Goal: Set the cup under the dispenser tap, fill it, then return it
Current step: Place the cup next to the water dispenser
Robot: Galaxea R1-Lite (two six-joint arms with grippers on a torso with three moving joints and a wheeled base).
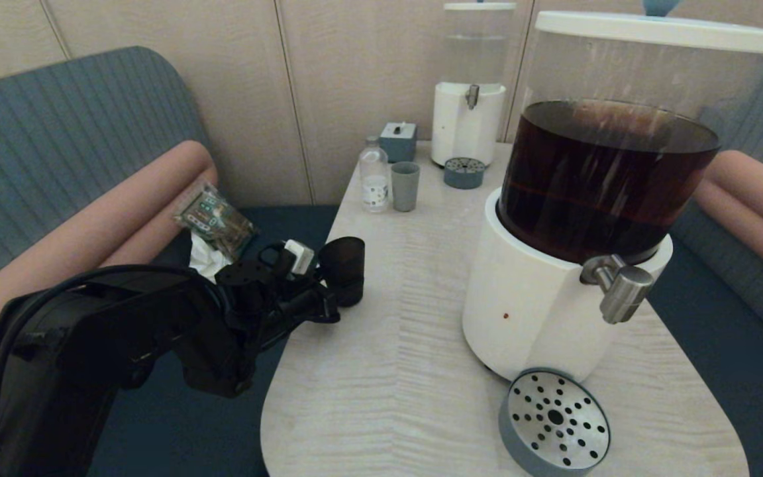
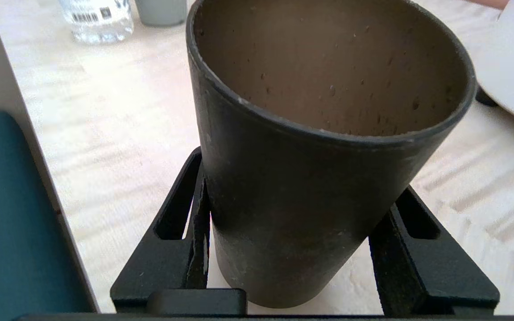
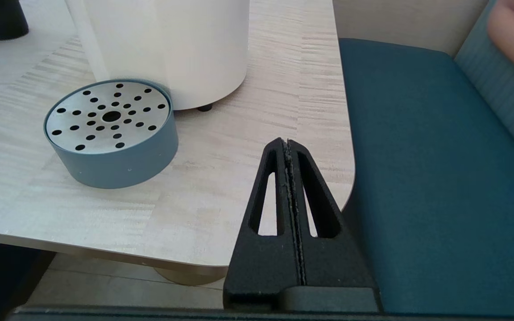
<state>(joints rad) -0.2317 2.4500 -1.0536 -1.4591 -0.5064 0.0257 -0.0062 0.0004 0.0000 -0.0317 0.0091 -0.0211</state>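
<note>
left claw point(image 2: 288, 249): gripping the cup point(image 2: 319, 156), desk point(image 1: 395, 344) left edge | right claw point(image 3: 289, 147): closed, empty, near-right desk corner

You face a café or lounge booth: teal upholstered benches point(image 1: 57, 132), pale wood table point(image 1: 395, 371), two drink dispensers point(image 1: 587, 199).

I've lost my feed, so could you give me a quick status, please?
Left gripper around cup, near table's left edge. Right gripper shut, parked by drip tray. Path to tap open.
</note>
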